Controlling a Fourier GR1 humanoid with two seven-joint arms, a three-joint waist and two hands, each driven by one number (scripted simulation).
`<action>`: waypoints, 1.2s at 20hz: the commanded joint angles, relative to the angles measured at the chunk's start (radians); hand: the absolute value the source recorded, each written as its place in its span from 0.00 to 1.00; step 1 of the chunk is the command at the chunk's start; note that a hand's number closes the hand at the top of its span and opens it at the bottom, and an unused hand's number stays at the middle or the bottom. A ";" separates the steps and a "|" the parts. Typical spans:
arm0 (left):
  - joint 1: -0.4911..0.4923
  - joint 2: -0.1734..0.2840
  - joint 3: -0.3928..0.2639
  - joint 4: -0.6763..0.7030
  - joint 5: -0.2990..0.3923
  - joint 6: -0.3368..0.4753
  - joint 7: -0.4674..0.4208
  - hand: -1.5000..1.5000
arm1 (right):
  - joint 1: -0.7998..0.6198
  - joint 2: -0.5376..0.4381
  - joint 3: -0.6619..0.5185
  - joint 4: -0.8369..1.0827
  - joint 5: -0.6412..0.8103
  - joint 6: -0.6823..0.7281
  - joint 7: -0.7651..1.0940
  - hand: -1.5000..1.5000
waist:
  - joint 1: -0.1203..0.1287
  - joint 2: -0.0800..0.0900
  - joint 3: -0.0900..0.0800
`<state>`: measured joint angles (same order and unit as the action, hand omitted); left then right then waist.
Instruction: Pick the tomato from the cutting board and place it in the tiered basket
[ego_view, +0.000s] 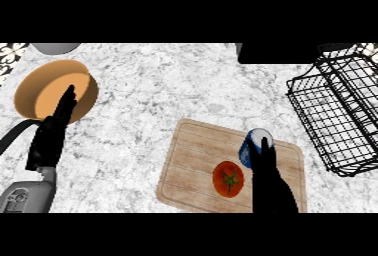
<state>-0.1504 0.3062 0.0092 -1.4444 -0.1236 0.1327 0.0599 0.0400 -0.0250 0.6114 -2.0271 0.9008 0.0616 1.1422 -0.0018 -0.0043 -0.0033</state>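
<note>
A red tomato (228, 179) with a green stem lies on the wooden cutting board (193, 160), near its front middle. My right hand (270, 180) rises from the lower edge just right of the tomato, fingers straight and pointing up the board, holding nothing. Its fingertips overlap a blue and white can (255, 145) at the board's back. The black wire tiered basket (336, 112) stands at the right edge. My left hand (57, 122) rests open at the left, fingers up.
An orange bowl (55, 90) sits at the back left, partly behind my left hand. A grey round object (55, 48) shows at the top left edge, and a black block (284, 52) at the top right behind the basket.
</note>
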 joint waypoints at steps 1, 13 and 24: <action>0.104 0.009 0.015 -0.041 0.011 -0.020 -0.077 0.50 | 0.042 0.024 -0.011 0.021 0.005 0.029 0.098 0.00 | 0.007 0.003 0.003; -0.018 0.033 0.065 -0.016 0.017 -0.074 0.034 0.50 | -0.063 0.025 -0.045 0.216 -0.104 -0.067 0.013 0.00 | 0.003 0.005 0.003; 0.021 -0.035 0.047 -0.023 -0.024 -0.034 -0.001 0.50 | -0.125 0.012 0.018 0.350 -0.082 0.056 -0.071 1.00 | 0.005 0.004 0.003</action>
<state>-0.1530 0.2909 0.0576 -1.4509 -0.1370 0.0854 0.0615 -0.0726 -0.0207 0.5787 -1.7280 0.7759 0.0740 1.0431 0.0010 -0.0037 -0.0041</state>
